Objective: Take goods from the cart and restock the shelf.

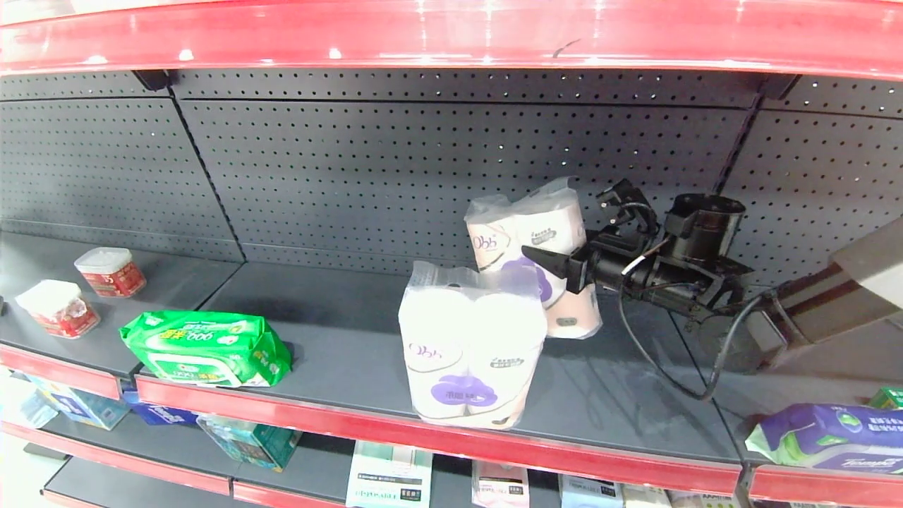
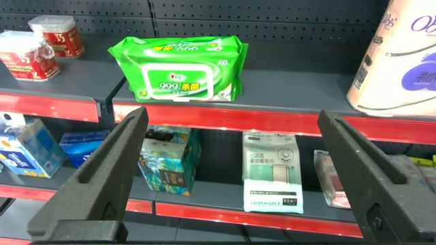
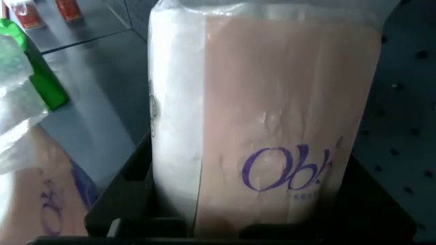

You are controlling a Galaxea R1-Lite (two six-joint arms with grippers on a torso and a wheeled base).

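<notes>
Two toilet-roll packs are occupying the grey shelf [image 1: 338, 310]. Item one, the front pack [image 1: 469, 346], is standing upright near the red lip. Item two, the rear pack [image 1: 543, 240], is sitting clamped in the right end effector [image 1: 557, 274], with its long axis near vertical and slightly tilted. It is lying just behind and to the right of the front pack. Whether its base is touching the board cannot be told.

The right arm is judged nearer for the set-down. The right wrist view is showing the body of the rear pack wedged between the fingers, while the head view is giving the gap to the neighbouring pack.

The left end effector [image 2: 231, 143] is hanging empty with its fingers spread wide, facing the green wet-wipes pack [image 2: 180, 68].
</notes>
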